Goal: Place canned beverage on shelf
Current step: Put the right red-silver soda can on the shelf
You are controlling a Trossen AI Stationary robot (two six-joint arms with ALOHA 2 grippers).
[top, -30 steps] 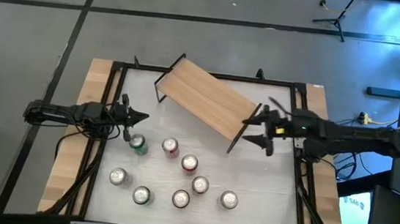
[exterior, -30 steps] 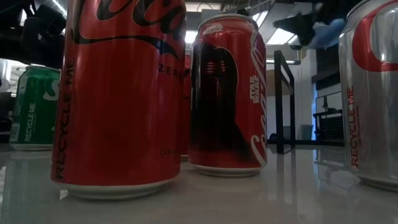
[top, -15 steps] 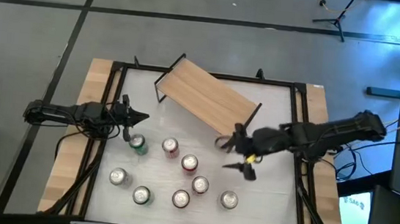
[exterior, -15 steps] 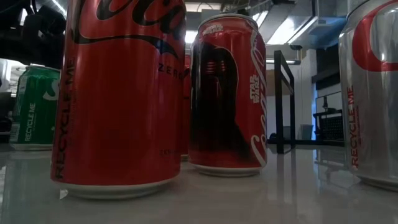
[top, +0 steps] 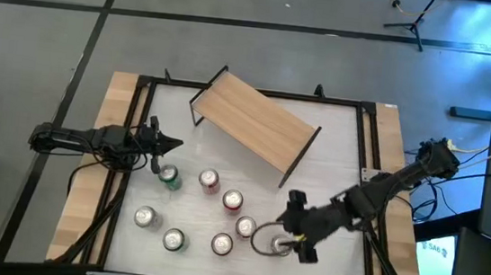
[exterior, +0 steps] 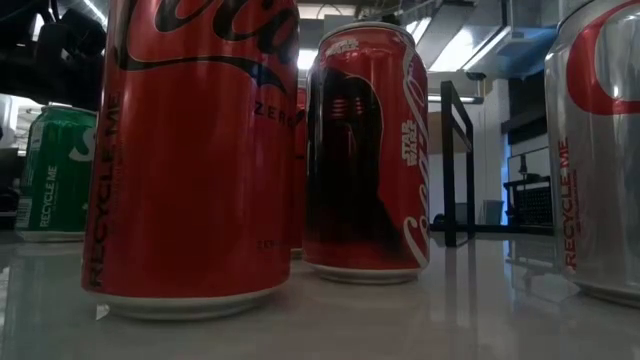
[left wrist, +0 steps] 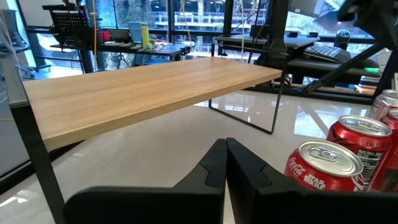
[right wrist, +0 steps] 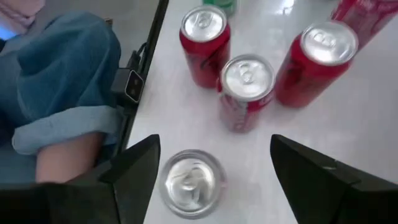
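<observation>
Several cans stand upright on the white table's near half. A silver can point(top: 281, 246) point(right wrist: 189, 180) is the one nearest the right. My right gripper point(top: 277, 242) point(right wrist: 212, 155) hovers over it, open and tilted downward, one finger on either side of the can's top and not touching it. The shelf point(top: 251, 125) point(left wrist: 143, 93), a light-wood board on thin black legs, stands slantwise at the far middle with nothing on it. My left gripper point(top: 172, 146) point(left wrist: 225, 152) waits shut and level at the table's left side.
Red cans point(top: 232, 199) point(top: 245, 228) point(top: 222, 243) stand just left of the silver one, and a green can point(top: 169, 177) sits near my left gripper. A person's blue sleeve point(right wrist: 56, 93) shows past the table's near edge. A black frame point(top: 366, 176) rims the table.
My right gripper has swung from beside the shelf's right end toward the table's near edge, tipping downward as it went. It now hangs over the silver can, with its fingers still apart. No can has moved.
</observation>
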